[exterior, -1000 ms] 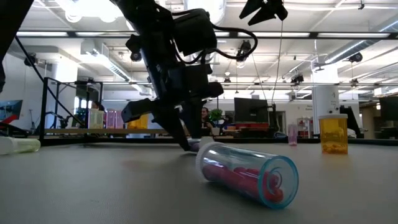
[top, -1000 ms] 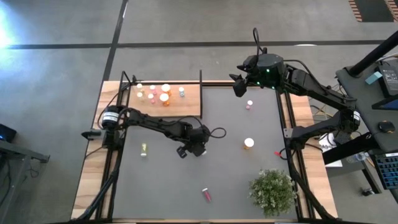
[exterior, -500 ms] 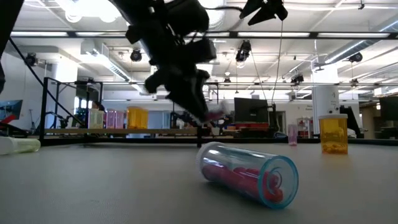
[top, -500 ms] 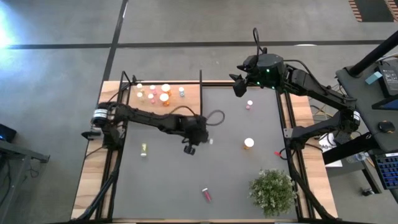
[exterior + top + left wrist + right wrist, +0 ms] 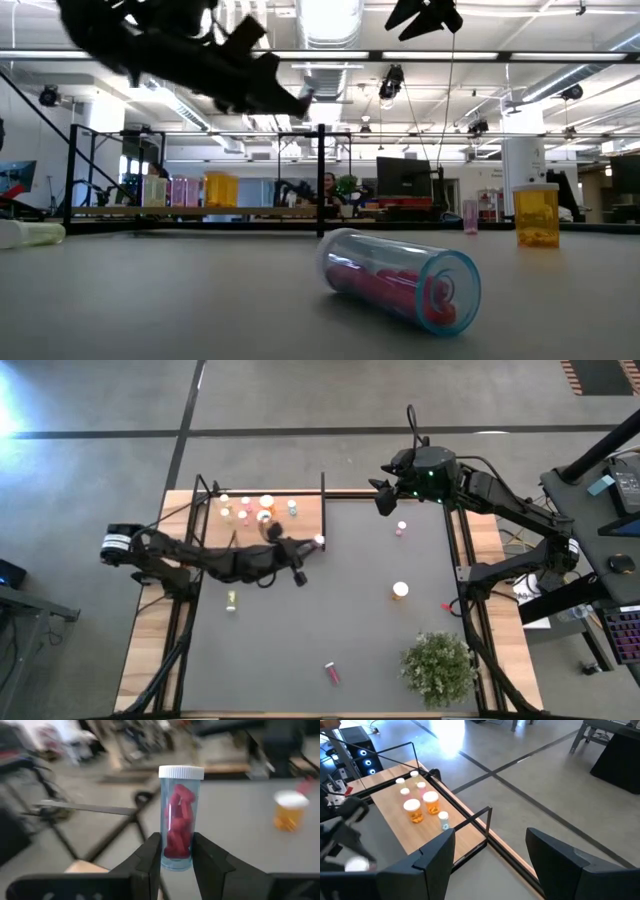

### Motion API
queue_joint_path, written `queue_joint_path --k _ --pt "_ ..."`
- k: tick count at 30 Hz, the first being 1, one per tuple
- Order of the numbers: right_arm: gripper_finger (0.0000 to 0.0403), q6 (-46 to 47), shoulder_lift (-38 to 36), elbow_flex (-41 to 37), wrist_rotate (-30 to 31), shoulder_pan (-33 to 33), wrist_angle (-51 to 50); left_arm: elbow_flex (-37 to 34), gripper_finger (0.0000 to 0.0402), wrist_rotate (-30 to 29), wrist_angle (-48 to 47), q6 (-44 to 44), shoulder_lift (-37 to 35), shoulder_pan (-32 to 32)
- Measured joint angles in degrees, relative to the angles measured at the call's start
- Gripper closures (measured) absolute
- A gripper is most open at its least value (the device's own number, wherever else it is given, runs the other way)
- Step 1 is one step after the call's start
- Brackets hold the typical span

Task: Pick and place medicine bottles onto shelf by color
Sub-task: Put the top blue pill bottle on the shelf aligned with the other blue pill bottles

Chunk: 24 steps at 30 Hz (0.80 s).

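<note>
My left gripper (image 5: pixel 306 550) is shut on a clear bottle of red pills (image 5: pixel 180 820) with a white cap (image 5: pixel 319 541), high above the table by the right near corner of the light-wood shelf (image 5: pixel 300 530). Several bottles, pink, orange and pale, stand upright on the shelf (image 5: pixel 427 802). My right gripper (image 5: pixel 383 500) is open and empty, high above the table's far edge, right of the shelf; its fingers (image 5: pixel 435 855) stand wide apart. Loose bottles stand or lie on the dark tabletop. My left gripper pinches the bottle's lower body (image 5: pixel 177 852), near its base, between its two fingers (image 5: pixel 150 857). The fingers reach out nearly level from the table's left and lie across the upright bottle. The cap end (image 5: pixel 181 771) stands up above the fingertips. The bottle is lifted clear of table and shelf.
On the table: a pink bottle (image 5: pixel 401 528) and an orange one (image 5: pixel 400 590) upright at the right, a yellow-green one (image 5: pixel 231 600) at the left, a red-pill one (image 5: pixel 400 285) lying near the front edge. A bushy plant (image 5: pixel 438 665) stands front right. A thin black frame (image 5: pixel 323 490) borders the shelf.
My left gripper has risen from the table's middle with the red-pill bottle and gone toward the far edge and the shelf. It has tipped from pointing down to nearly level. The bottle is now lifted clear, cap upward.
</note>
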Motion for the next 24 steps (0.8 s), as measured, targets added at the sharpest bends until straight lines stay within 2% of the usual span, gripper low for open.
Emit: queue_joint_path --k 3,6,11,17,24 --pt "0.017 0.0 0.0 0.0 0.0 0.0 0.0 -5.0 0.0328 -4.4 10.5 0.0 -0.4 0.0" --pt "0.017 0.0 0.0 0.0 0.0 0.0 0.0 -8.3 0.0328 -8.3 15.9 0.0 -0.2 0.1" --pt "0.017 0.0 0.0 0.0 -0.2 0.0 0.0 -12.2 0.0328 -13.2 16.8 -0.6 0.1 0.1" --pt "0.017 0.0 0.0 0.0 -0.3 0.0 0.0 -15.9 0.0328 -19.6 17.0 -10.1 0.6 0.9" --pt "0.017 0.0 0.0 0.0 -0.3 0.0 0.0 -18.7 0.0304 -20.1 18.3 -17.9 5.4 3.3"
